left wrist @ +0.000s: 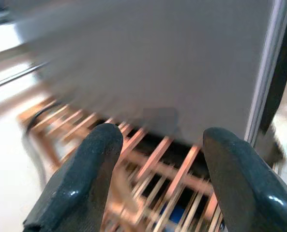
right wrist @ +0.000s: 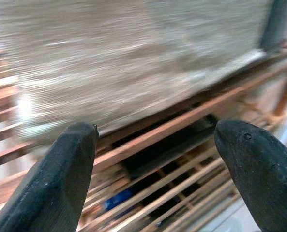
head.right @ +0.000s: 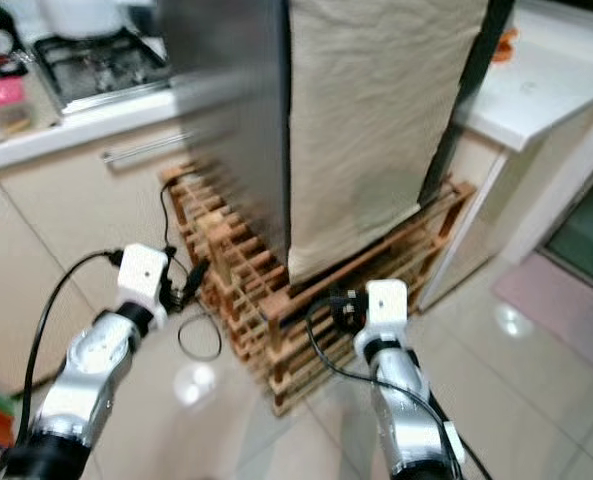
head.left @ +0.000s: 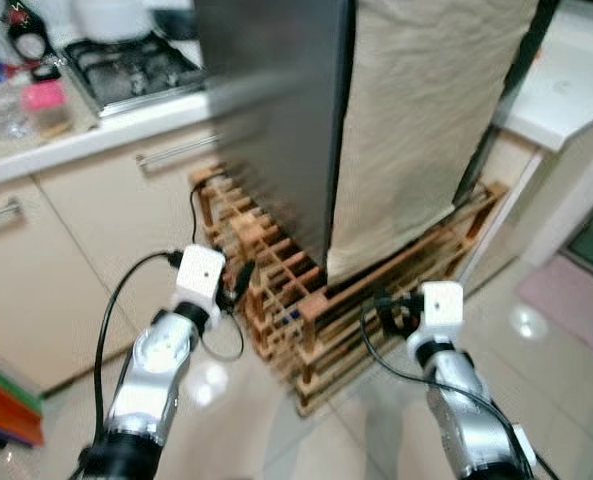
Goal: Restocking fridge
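While cloth-draped fridge sits on wooden rack | jaws apart (both grippers)

Looking into a home kitchen: gas hob sitting in a pale countertop well beyond the left gripper's spread jaws and off to their left, cream cabinet doors with bar handles running below it. Standing directly ahead of both sets of jaws, a tall grey fridge draped with a beige cloth and resting on a wooden slatted rack. Glossy floor tiles shining underneath, a second white counter lying beyond the right gripper's parted jaws.
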Controlling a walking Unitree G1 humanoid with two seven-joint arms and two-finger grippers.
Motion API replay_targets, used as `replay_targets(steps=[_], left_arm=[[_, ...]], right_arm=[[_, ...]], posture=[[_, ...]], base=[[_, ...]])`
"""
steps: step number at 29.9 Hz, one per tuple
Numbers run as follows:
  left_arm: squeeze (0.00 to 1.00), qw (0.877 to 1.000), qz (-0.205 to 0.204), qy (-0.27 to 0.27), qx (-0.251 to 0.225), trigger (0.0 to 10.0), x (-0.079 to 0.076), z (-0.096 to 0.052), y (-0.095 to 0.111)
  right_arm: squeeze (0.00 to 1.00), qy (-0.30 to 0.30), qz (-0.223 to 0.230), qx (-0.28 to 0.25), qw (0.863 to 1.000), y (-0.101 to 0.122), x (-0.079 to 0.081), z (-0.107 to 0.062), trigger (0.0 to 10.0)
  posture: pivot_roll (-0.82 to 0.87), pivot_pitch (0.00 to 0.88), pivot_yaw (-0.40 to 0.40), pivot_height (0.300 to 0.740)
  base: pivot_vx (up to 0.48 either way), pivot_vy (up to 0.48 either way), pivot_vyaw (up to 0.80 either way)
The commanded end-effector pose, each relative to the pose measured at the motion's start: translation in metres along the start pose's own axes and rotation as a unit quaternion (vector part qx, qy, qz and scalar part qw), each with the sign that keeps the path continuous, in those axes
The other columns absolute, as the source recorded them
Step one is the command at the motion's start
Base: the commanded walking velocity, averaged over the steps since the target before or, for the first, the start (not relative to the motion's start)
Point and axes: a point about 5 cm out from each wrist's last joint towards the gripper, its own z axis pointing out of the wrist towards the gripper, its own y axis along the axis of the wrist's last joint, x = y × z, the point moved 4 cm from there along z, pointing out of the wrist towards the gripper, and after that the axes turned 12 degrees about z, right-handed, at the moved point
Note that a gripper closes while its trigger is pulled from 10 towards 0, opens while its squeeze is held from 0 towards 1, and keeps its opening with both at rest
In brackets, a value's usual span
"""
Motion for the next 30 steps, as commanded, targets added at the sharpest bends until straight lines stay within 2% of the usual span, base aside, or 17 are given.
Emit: replay_targets(steps=[1,8,9,12,14,16,18,20,22,23,25,30], left_arm=[[0.0,1.0,-0.008,-0.005,-0.008,10.0,-0.006,0.002,0.004],[0.0,0.999,0.002,-0.028,-0.032,10.0,-0.004,0.007,0.021],[0.0,0.998,0.005,-0.052,-0.046,10.0,-0.005,0.013,0.034],[0.0,0.996,0.009,-0.072,-0.048,10.0,-0.007,0.018,0.041],[0.0,0.996,-0.01,-0.079,-0.05,10.0,-0.008,0.024,0.048],[0.0,0.991,-0.079,-0.098,-0.055,10.0,-0.014,0.032,0.059],[0.0,0.984,-0.103,-0.13,-0.062,10.0,-0.026,0.04,0.069],[0.0,0.984,-0.103,-0.13,-0.062,10.0,-0.026,0.04,0.069],[0.0,0.979,-0.102,-0.164,-0.069,10.0,-0.038,0.046,0.079],[0.0,0.979,-0.102,-0.164,-0.069,10.0,-0.038,0.046,0.079],[0.0,0.977,-0.081,-0.188,-0.064,10.0,-0.051,0.051,0.079],[0.0,0.979,-0.07,-0.181,-0.055,10.0,-0.052,0.057,0.078]], right_arm=[[0.0,-0.015,-0.007,-0.008,1.0,0.003,-0.01,-0.002,10.0],[0.0,-0.012,-0.01,-0.009,1.0,0.005,-0.01,-0.002,10.0],[0.0,-0.012,-0.013,-0.007,1.0,0.003,-0.01,-0.004,10.0],[0.0,-0.011,-0.015,-0.006,1.0,0.002,-0.01,-0.004,10.0],[0.0,-0.01,-0.014,-0.007,1.0,0.002,-0.009,-0.004,10.0],[0.0,-0.012,-0.012,-0.008,1.0,0.002,-0.008,-0.003,10.0],[0.0,-0.013,-0.011,-0.008,1.0,0.001,-0.006,-0.003,10.0],[0.0,-0.013,-0.011,-0.008,1.0,0.001,-0.006,-0.003,10.0],[0.0,-0.011,-0.012,-0.006,1.0,0.0,-0.005,-0.003,10.0],[0.0,-0.011,-0.012,-0.006,1.0,0.0,-0.005,-0.003,10.0],[0.0,-0.013,-0.015,-0.004,1.0,-0.001,-0.006,-0.005,10.0],[0.0,-0.019,-0.018,-0.003,1.0,-0.001,-0.01,-0.007,10.0]], posture=[[-0.01,0.0,0.032,0.74],[-0.01,0.0,0.026,0.74],[-0.01,0.0,0.023,0.74],[-0.01,0.0,0.025,0.74],[-0.01,0.0,0.031,0.74],[-0.01,0.0,0.034,0.74],[-0.01,0.0,0.033,0.74],[-0.01,0.0,0.033,0.74],[-0.02,0.0,0.037,0.74],[-0.02,0.0,0.037,0.74],[-0.04,0.0,0.041,0.74],[-0.05,0.0,0.043,0.74]], base=[[0.0,0.0,0.0],[0.0,0.0,0.0],[0.0,0.0,0.0],[0.0,0.0,0.0],[0.0,0.0,0.0],[0.0,0.0,0.0],[0.0,0.0,0.0],[0.0,0.0,0.0],[0.0,0.0,0.0],[0.0,0.0,0.0],[0.0,0.0,0.0],[0.0,0.0,0.0]])
